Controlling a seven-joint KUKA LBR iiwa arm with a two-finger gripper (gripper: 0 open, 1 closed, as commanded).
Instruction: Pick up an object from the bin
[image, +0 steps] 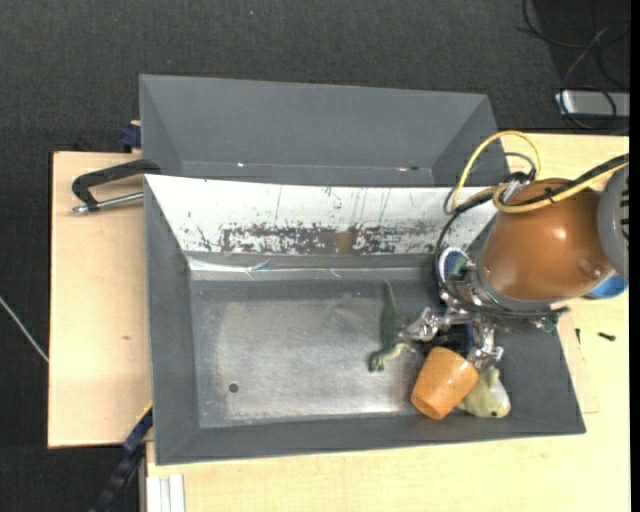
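End effector (457, 338) sits low at the right end of the bin (290, 365), fingers apart, nothing visible between them. Orange cup (443, 383) lies on its side just nearward of it, long axis slanting. Green toy (388, 330) is just left; pale lump (488, 400) touches the cup

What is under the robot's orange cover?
Poking out below the cover you can see an orange cup, a pale lump beside it, and a green toy. The bin floor straight under the cover is hidden.

Even overhead light; glare on bin (300, 205) back wall.
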